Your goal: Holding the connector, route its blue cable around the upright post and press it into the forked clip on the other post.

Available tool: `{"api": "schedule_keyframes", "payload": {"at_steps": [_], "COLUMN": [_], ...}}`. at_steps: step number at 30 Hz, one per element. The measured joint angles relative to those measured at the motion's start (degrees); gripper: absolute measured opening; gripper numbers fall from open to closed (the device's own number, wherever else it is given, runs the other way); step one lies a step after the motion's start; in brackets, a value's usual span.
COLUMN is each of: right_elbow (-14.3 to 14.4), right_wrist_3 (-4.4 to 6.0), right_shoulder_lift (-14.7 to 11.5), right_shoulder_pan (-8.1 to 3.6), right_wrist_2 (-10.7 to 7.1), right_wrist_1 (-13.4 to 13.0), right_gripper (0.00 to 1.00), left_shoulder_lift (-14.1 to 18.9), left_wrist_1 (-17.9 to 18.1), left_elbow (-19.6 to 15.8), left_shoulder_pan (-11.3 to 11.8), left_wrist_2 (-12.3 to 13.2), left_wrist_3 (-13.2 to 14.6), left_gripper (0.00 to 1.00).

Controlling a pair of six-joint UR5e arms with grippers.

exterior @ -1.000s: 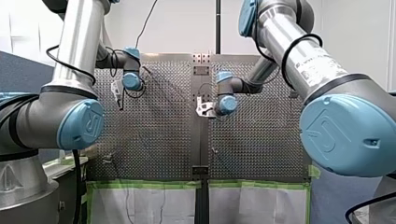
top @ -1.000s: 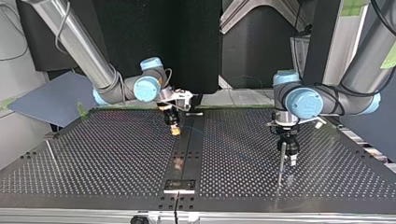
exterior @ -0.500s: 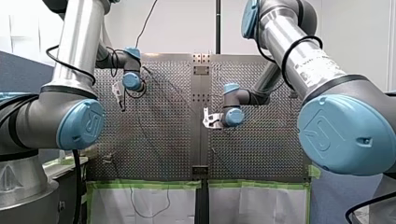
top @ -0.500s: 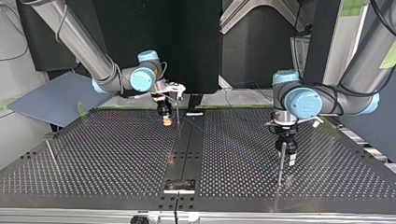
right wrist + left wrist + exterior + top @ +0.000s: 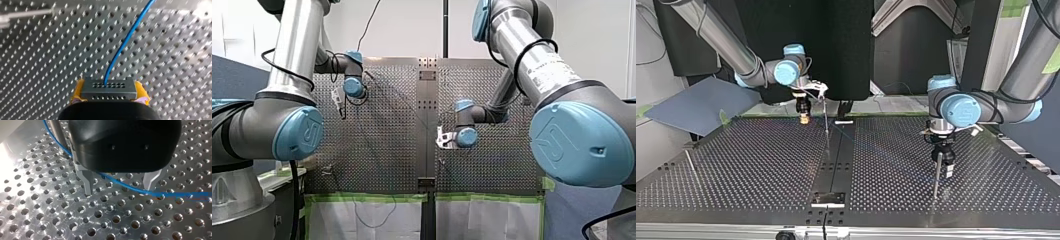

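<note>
Right gripper (image 5: pixel 109 88): yellow pads (image 5: pixel 77 91) clamped on the connector (image 5: pixel 110 93). It sits near the table's far edge in the top view, just beside a thin post (image 5: pixel 826 117).
Blue cable (image 5: pixel 127 40): leaves the connector and runs out over the perforated table (image 5: pixel 50 215).
Left gripper (image 5: pixel 119 185): metal fingers (image 5: pixel 86 182) spread wide, gripping nothing. The cable passes between them, with an upright post (image 5: pixel 58 132) alongside.

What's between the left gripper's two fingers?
Left wrist view: the blue cable runs across the gap between the left gripper's metal fingers, which stand open, not clamped on it. Otherwise only perforated table below.
</note>
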Motion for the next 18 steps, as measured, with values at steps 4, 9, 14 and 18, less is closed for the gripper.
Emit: {"api": "schedule_keyframes", "payload": {"at_steps": [4,9,14,18], "right_elbow": [2.45,5.5,8.19,10.85], "right_wrist_3": [0.54,0.75,1.23,1.31], "right_shoulder_lift": [0.0,0.01,0.04,0.07], "right_shoulder_pan": [-0.82,-1.92,-3.06,-3.82], "right_wrist_2": [0.64,1.62,1.99,2.37], "right_wrist_1": [-2.44,-5.51,-8.19,-10.85], "right_gripper": [0.0,0.0,0.0,0.0], "left_shoulder_lift": [0.0,0.0,0.0,0.0], "left_wrist_1": [-0.15,-0.31,-0.49,-0.54], "left_elbow": [0.0,0.0,0.0,0.0], "left_shoulder_pan": [-0.02,-0.11,-0.17,-0.24], "left_wrist_2": [0.0,-0.22,-0.56,-0.61], "left_wrist_3": [0.05,0.14,0.17,0.18], "left_gripper": [1.0,1.0,1.0,1.0]}}
